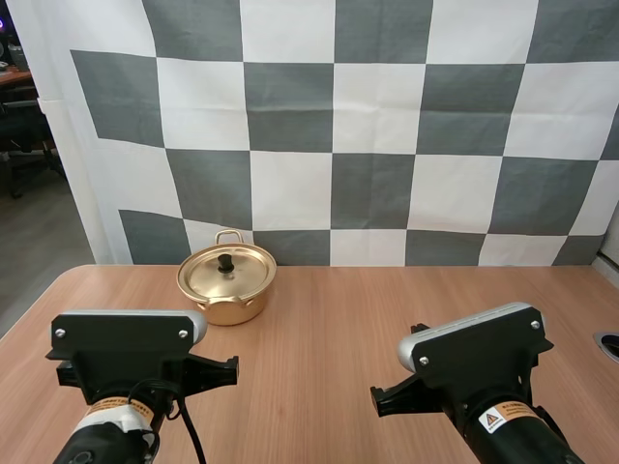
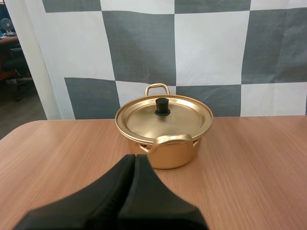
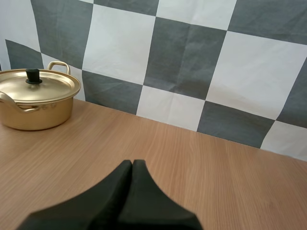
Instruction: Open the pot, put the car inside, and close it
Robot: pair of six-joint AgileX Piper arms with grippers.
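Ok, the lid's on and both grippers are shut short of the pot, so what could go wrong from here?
1. The knob on the lid is small. The left gripper, shut right now, could pinch it off-centre and slip.
2. The pot stands near the far edge of the table, so a sideways nudge while lifting the lid might slide it off the back.

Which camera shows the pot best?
The left wrist view: the pot sits close and straight ahead, lid on, knob and both handles clear. The high view shows it smaller, from above, far back on the table. The right wrist view catches it farther off, partly cropped.
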